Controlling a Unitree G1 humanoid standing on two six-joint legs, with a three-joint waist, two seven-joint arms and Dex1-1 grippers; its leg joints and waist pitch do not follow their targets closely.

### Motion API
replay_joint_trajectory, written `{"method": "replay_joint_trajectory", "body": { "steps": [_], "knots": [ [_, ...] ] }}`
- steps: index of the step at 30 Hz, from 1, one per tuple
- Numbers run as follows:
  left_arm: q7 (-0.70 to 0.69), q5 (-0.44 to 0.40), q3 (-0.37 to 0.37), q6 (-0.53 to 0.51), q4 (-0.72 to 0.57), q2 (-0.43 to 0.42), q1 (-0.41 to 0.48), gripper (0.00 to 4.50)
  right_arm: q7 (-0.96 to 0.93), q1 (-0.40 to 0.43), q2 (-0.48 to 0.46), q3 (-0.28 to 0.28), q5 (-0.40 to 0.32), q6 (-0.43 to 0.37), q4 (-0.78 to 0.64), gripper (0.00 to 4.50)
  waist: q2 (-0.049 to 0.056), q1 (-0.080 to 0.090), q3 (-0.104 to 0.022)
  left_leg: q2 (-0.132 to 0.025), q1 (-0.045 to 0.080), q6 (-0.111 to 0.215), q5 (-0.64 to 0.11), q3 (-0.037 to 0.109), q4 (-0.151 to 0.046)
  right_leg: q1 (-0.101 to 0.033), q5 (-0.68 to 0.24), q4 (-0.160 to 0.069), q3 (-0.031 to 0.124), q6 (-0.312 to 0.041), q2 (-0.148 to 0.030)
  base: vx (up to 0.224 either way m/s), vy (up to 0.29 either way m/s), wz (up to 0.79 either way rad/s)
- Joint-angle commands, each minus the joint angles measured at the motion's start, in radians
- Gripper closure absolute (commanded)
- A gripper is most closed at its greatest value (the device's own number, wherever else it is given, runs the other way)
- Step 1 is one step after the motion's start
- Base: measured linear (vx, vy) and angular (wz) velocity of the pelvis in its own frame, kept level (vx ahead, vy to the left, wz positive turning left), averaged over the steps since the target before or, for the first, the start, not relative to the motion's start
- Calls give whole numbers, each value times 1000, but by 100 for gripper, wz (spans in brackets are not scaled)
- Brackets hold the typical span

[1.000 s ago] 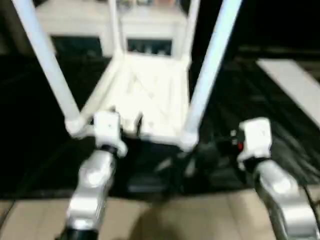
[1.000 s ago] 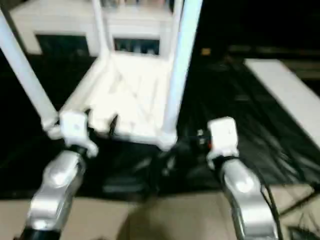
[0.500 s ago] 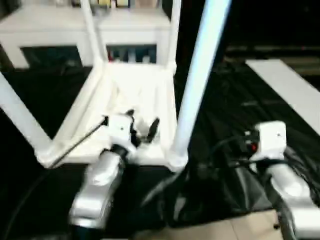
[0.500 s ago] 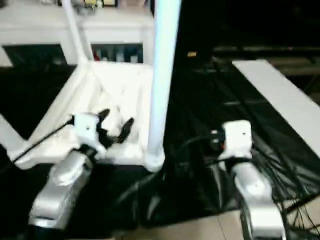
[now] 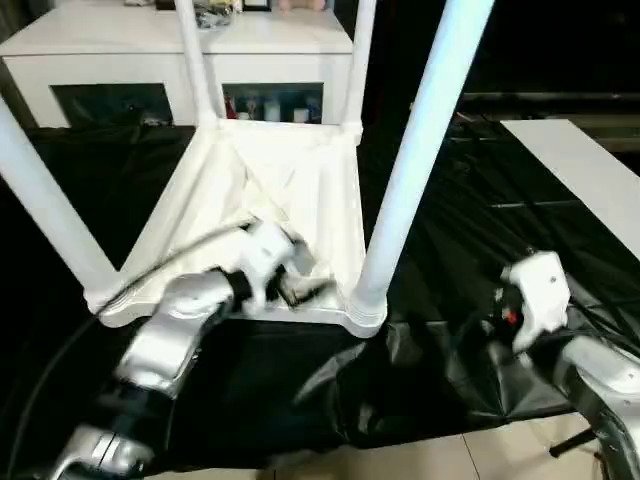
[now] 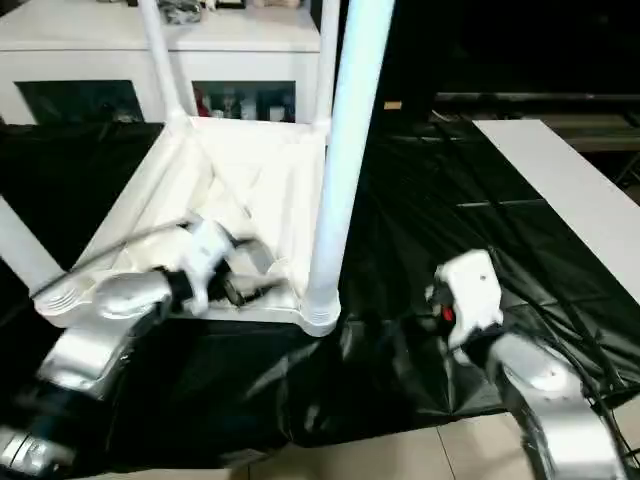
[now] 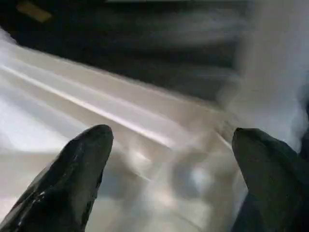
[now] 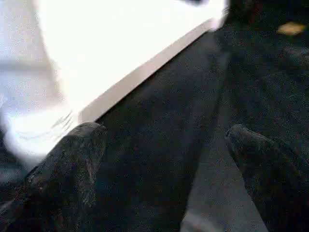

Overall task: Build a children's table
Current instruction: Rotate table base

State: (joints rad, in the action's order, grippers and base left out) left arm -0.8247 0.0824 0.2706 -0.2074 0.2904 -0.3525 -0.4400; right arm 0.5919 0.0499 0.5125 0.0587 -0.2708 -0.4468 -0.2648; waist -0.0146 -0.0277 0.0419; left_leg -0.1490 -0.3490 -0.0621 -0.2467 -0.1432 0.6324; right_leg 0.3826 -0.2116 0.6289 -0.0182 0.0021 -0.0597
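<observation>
The children's table lies upside down on a black cloth, its ribbed white underside [image 5: 300, 180] facing up. All four white legs stand in the corner sockets: near right [image 5: 415, 160], near left [image 5: 45, 200], far left [image 5: 195, 60] and far right [image 5: 362, 60]. My left gripper [image 5: 308, 280] hovers over the near rim and points toward the near right leg's socket. It is open and holds nothing; its fingers [image 7: 72, 174] frame the ribbed plastic. My right gripper [image 8: 164, 140] is open over the cloth, to the right of the table's near right corner, with the arm's white wrist [image 5: 535, 295] behind it.
A white cabinet [image 5: 130, 50] with dark glass doors stands right behind the table. A flat white panel [image 5: 590, 180] lies on the cloth at the right. The black cloth [image 5: 250, 400] is creased, with cables on it, and tan floor [image 5: 500, 460] shows at the near edge.
The view has shifted. My left gripper has swung from pointing forward over the near rim to pointing right, toward the near right leg. Both grippers stay open.
</observation>
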Motion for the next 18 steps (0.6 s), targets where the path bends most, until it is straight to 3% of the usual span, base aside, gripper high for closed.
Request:
{"method": "replay_joint_trajectory", "body": {
  "steps": [1, 3, 4, 7, 12, 18],
  "knots": [
    [-90, -8, 30, -19, 46, -22, -37, 0, 67, 5, 33, -12, -32, -21, -34, 9, -5, 0, -45, -64, -8, 63, -87, 19, -92, -47, -118, -77, 45, -197, -79, 0, 0, 0],
    [-154, -5, 53, -21, 84, -34, -61, 0, 104, 10, 60, -28, -37, -18, -35, 9, -5, -1, -45, -68, -9, 73, -68, 18, -90, -46, -78, -75, 43, -219, -81, 0, 0, 0],
    [-210, -20, 78, 6, 138, -43, -95, 19, 137, 8, 83, -47, -34, -7, -35, 3, 0, -2, -46, -65, -4, 81, -65, 15, -88, -42, -71, -77, 43, -233, -78, 0, 0, 0],
    [-215, -54, 90, 56, 223, -34, -151, 30, 157, -5, 92, -61, -32, 2, -35, 0, 2, -5, -45, -71, -4, 84, -82, 14, -88, -44, -75, -76, 43, -262, -83, 0, 0, 0],
    [-279, -44, 98, 52, 263, -32, -195, 68, 168, -21, 90, -67, -34, -4, -34, 0, 1, -6, -41, -74, -1, 66, -125, 12, -94, -42, -134, -81, 44, -268, -85, 0, 0, 0],
    [-391, -56, 130, 100, 310, -50, -224, 115, 188, -35, 106, -83, -16, 15, -10, 0, 2, -6, -44, -77, -2, 63, -112, 10, -94, -44, -90, -77, 44, -278, -86, 0, 0, 0]
  ]
}}
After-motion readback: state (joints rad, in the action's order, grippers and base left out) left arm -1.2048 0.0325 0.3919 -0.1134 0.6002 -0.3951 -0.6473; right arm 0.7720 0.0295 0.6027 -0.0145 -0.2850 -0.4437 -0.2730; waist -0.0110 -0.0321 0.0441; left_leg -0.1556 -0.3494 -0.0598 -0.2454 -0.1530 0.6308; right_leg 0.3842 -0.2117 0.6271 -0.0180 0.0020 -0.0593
